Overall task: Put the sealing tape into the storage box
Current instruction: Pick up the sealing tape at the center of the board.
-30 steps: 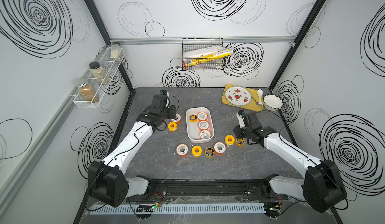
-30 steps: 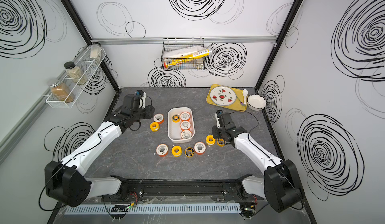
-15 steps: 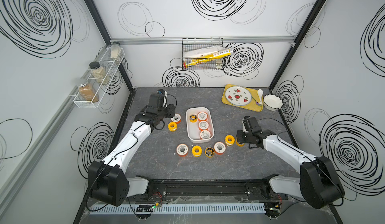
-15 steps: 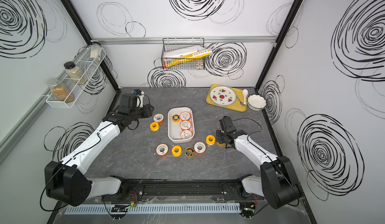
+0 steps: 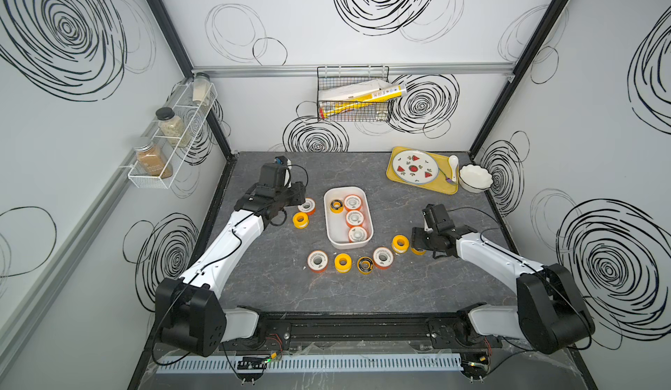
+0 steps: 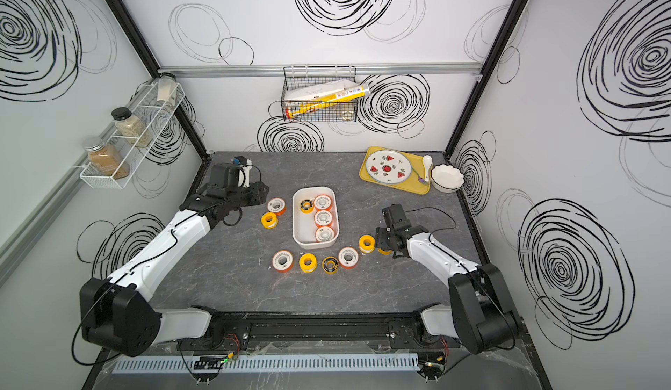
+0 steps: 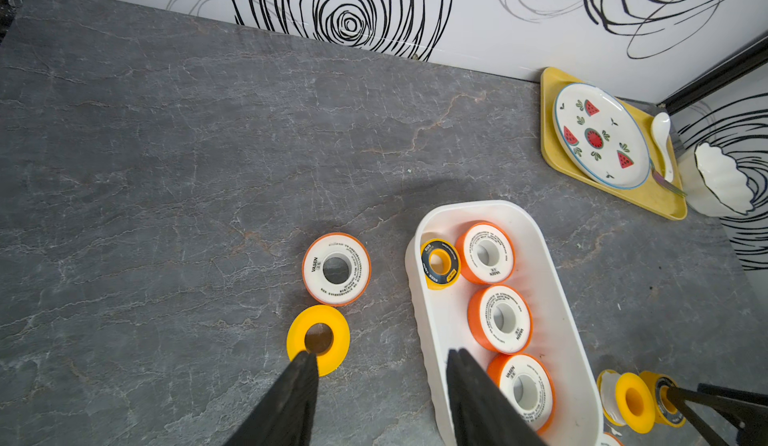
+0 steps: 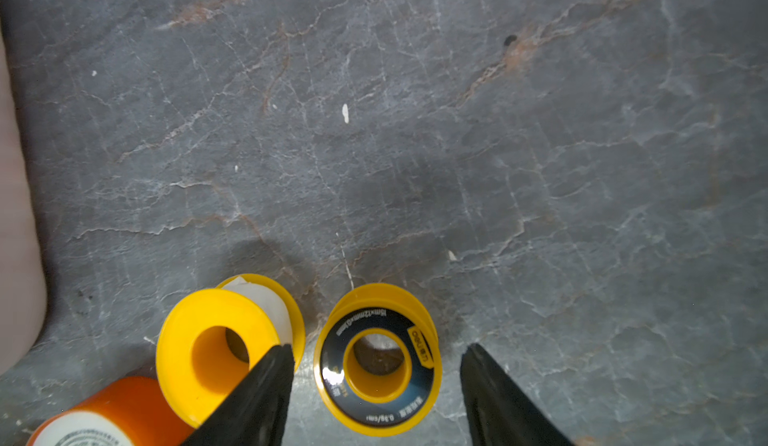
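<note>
Between the parted jaws of your right gripper [image 8: 377, 347]: black-faced yellow plastic tape spool [image 8: 374, 319], centred for a clean pinch. Left gripper [image 7: 381, 352] spread, empty.

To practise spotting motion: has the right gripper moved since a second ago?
Yes. In a top view the right gripper has shifted away from the storage box, rightward and frontward, now over a black-faced yellow spool.

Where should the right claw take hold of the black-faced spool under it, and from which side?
Grip the black-faced spool across its outer yellow rim, coming straight down from above. It seems to lie flat, face up, so the round rim offers two opposite sides. The right claw is open and straddles it; one finger must enter the narrow gap beside the yellow spool.
</note>
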